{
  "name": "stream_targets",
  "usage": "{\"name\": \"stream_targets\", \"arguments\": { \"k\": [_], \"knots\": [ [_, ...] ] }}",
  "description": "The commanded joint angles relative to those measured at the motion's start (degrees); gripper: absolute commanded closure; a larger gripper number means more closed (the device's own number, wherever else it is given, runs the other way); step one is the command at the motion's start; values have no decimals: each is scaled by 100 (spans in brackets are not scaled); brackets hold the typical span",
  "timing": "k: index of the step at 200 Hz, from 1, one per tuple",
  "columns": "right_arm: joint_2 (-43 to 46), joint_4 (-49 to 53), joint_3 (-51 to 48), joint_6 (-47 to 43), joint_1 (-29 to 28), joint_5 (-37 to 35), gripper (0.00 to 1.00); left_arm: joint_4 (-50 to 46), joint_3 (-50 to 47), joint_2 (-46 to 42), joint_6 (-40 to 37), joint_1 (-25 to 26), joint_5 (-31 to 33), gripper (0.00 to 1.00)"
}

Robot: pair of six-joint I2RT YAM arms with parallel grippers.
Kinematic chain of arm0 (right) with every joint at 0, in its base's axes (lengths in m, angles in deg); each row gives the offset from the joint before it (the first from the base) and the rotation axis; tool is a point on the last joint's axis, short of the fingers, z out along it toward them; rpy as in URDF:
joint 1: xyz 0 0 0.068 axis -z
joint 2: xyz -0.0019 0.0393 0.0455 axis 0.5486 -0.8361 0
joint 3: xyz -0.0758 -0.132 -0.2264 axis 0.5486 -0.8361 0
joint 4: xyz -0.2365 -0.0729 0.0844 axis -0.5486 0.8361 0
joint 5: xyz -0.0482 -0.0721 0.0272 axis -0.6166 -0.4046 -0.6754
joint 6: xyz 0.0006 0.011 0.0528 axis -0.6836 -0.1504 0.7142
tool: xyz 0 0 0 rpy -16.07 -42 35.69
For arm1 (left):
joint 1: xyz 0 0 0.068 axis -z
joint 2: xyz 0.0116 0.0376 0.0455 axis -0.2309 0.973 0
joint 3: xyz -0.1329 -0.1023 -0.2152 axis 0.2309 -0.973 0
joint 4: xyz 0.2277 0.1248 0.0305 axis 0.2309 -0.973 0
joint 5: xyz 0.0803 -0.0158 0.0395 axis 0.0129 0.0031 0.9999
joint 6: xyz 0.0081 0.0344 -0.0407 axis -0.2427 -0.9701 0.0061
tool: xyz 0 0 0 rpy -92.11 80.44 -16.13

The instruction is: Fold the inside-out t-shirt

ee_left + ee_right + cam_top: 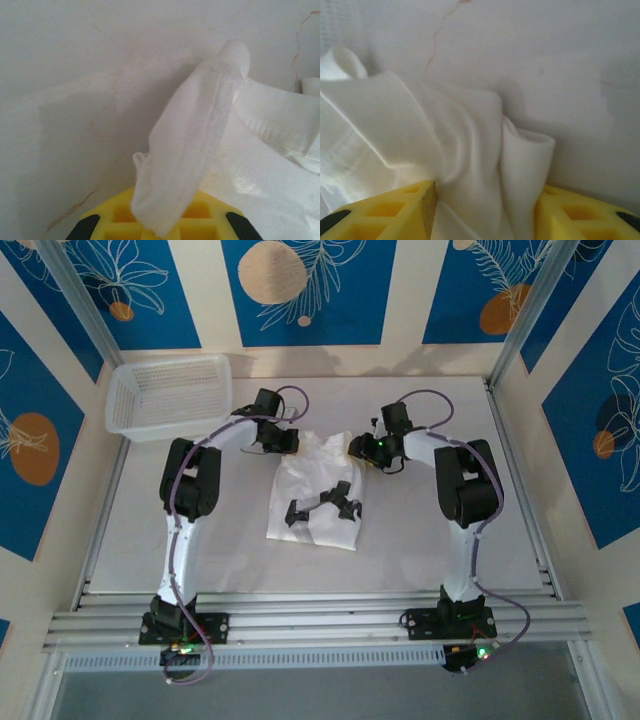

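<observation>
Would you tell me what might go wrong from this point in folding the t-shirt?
1. The left end effector is shut on just a narrow hemmed fold of the t-shirt; a pull could slide it free.
2. The right end effector stands open around loosely bunched cloth, so that side may drop and the fold go lopsided.
3. The t-shirt lies crumpled on the table, so creases may get folded in.

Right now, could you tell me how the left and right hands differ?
The left hand is shut on a fold of the t-shirt; the right hand stands open, cloth loose between its fingers. The left hand is at the far left corner, the right hand at the far right. Both sit low at the shirt's far edge.
</observation>
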State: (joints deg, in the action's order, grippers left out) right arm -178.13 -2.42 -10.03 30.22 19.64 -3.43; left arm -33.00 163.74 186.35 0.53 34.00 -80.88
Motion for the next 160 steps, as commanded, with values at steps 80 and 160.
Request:
{"name": "stream_targets", "arguments": {
  "k": [80, 160],
  "knots": [
    [-84, 505, 360, -71, -70, -143, 97, -20, -237, -187, 144, 32, -287, 100],
    [1637, 701, 957, 120, 13, 784, 100, 1782, -1403, -2597, 1534, -308, -1347, 100]
  ]
}}
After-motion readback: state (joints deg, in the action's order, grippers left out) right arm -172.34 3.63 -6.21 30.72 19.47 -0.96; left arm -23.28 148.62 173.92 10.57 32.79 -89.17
